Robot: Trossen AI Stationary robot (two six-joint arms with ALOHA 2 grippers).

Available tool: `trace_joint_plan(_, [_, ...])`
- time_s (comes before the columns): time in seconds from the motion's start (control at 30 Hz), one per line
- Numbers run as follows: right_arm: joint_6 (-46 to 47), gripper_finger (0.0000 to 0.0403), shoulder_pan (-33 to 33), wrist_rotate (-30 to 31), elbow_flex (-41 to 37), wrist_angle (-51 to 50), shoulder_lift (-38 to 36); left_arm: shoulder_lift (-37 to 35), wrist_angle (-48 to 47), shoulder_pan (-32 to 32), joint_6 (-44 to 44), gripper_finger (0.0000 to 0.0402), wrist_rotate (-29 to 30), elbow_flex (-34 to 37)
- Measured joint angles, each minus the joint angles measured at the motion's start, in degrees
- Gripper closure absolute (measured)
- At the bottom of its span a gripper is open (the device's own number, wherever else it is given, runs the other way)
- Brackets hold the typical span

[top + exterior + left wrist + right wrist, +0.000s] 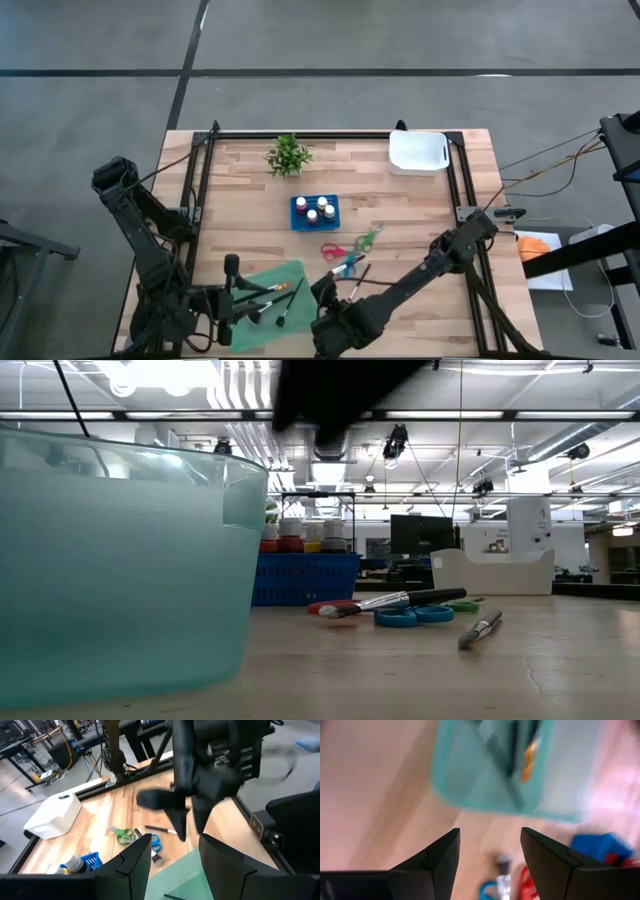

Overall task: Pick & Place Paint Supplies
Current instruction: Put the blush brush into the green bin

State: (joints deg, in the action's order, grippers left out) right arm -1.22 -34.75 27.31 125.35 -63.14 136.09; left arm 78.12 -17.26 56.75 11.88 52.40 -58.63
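Teal bin point(120, 560) clearance is to be kept while the empty, part-open right gripper point(322, 295) is lowered squarely over a loose brush point(357, 283); the left gripper point(232, 268), likewise empty and part-open, is held above the bin.

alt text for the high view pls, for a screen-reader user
Wooden table from above: a blue rack of paint bottles mid-table, scissors and brushes nearer the arms, a green tray holding brushes. Both arms reach in at the near edge. A plant and white bin sit at the far edge.
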Motion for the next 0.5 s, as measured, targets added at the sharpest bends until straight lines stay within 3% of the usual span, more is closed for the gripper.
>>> trace_joint_plan(0.17, [-0.1, 0.0221, -0.3, 1.2, -9.9, 9.5, -0.4, 0.4, 0.1, 0.0, 0.2, 0.0228, -0.5, 0.0])
trace_joint_plan(0.43, [-5.7, 0.0377, 1.5, -0.7, -17.3, 22.5, -2.6, 0.4, 0.2, 0.0, 0.2, 0.0229, -1.0, 0.0])
trace_joint_plan(0.5, [-8.7, 0.0387, 1.3, -1.6, -17.2, 26.6, -2.7, 0.4, 0.2, 0.0, 0.2, 0.0229, -1.0, 0.0])
